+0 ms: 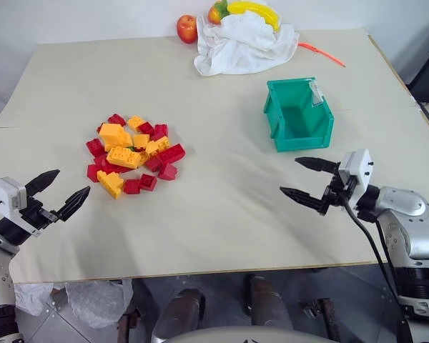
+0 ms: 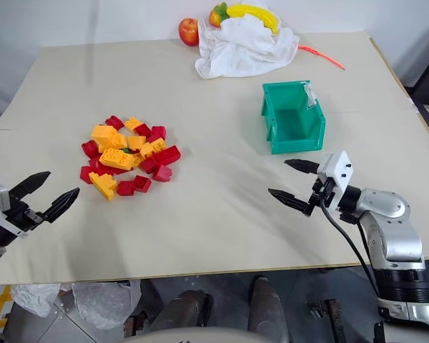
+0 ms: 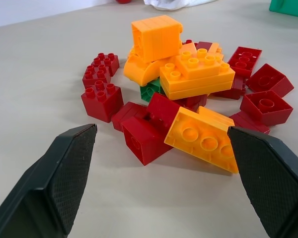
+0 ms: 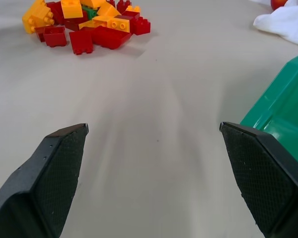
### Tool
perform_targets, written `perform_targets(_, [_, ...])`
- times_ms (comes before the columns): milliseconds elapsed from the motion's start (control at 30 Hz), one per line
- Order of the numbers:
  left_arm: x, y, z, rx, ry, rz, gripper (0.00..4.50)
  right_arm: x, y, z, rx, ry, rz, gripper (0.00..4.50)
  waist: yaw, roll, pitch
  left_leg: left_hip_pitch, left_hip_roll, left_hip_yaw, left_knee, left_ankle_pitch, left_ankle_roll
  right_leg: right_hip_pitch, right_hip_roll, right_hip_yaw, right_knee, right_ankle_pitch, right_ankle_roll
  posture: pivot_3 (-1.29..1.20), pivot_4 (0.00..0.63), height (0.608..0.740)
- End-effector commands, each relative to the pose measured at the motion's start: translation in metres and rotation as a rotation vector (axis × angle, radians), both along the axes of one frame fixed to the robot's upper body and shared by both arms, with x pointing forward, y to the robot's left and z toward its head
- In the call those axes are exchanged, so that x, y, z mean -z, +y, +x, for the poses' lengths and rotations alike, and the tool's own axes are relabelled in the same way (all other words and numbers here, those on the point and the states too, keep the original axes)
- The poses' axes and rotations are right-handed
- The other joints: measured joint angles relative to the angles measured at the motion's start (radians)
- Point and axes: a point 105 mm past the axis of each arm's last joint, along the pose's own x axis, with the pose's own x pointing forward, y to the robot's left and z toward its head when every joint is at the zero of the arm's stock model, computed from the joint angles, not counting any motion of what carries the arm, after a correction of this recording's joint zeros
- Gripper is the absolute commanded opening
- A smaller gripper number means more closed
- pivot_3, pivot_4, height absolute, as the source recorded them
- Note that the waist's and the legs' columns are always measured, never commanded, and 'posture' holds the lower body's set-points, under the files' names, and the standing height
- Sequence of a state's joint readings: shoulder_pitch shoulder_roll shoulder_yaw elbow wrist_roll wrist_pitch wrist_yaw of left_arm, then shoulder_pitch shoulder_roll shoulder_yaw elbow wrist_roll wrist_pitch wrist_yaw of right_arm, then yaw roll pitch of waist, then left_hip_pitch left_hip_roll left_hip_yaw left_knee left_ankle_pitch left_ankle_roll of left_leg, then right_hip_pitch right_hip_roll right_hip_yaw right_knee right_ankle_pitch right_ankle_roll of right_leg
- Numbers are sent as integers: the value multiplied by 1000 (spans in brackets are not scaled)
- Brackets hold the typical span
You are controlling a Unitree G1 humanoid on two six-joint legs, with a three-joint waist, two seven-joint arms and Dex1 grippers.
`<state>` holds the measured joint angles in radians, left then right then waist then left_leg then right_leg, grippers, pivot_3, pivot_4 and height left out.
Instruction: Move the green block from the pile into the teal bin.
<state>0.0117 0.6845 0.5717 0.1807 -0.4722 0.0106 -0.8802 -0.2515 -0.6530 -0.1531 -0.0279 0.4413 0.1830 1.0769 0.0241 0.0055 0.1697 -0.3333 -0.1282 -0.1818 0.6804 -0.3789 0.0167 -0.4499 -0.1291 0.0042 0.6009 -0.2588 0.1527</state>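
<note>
Approach step: left tool (image 1: 57,193) gapes empty beside the pile (image 1: 132,152); right tool (image 1: 309,181) likewise. Green block (image 3: 151,90), seemingly wedged under orange bricks, needs digging out.

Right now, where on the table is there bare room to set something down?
Free: the wide strip between the pile and the teal bin, and the near edge between both open grippers. Crowded: the far edge, with white cloth, apple and banana.
</note>
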Motion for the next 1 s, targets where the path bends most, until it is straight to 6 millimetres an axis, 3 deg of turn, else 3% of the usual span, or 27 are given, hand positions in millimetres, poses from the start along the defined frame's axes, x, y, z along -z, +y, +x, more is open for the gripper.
perform_targets(33, [-7, 4, -1, -8, -2, 20, 4500, -9, 2, -1, -16, -31, 8, 4451, 0, 0, 0, 0, 0, 0, 0, 0, 0, 0, 0, 0, 0, 0, 0, 0, 150, 740])
perform_targets(200, [-12, 16, 3, -93, 22, -87, 4500, -11, 4, 0, -19, -32, 13, 4451, 0, 0, 0, 0, 0, 0, 0, 0, 0, 0, 0, 0, 0, 0, 0, 0, 150, 740])
perform_targets(533, [-22, 18, 3, -54, -30, 43, 4500, -29, 25, -12, -168, -31, 40, 4451, -1, 0, 0, 0, 0, 1, 0, 0, 0, -1, 0, 1, 0, 0, 0, 0, 150, 740])
perform_targets(667, [-31, 28, 8, -90, -84, 68, 3626, -37, 37, -17, -244, -43, 42, 4500, 0, 0, 0, 0, 1, 1, 0, 0, 0, -1, 0, 1, 0, 0, 0, 0, 150, 740])
perform_targets(867, [-38, 39, 30, -120, -50, 85, 1658, -42, 53, -16, -317, -49, 3, 4500, 0, 0, 0, -1, 1, 1, 0, 0, 0, -3, 1, 1, 1, 1, -1, 0, 150, 740])
perform_targets(1000, [-37, 31, 55, -86, -6, 45, 450, -46, 64, -10, -332, -65, -13, 4500, 1, 0, 0, -2, 0, 2, 0, 0, 0, -3, 0, 1, 5, 1, 0, 0, 150, 740])
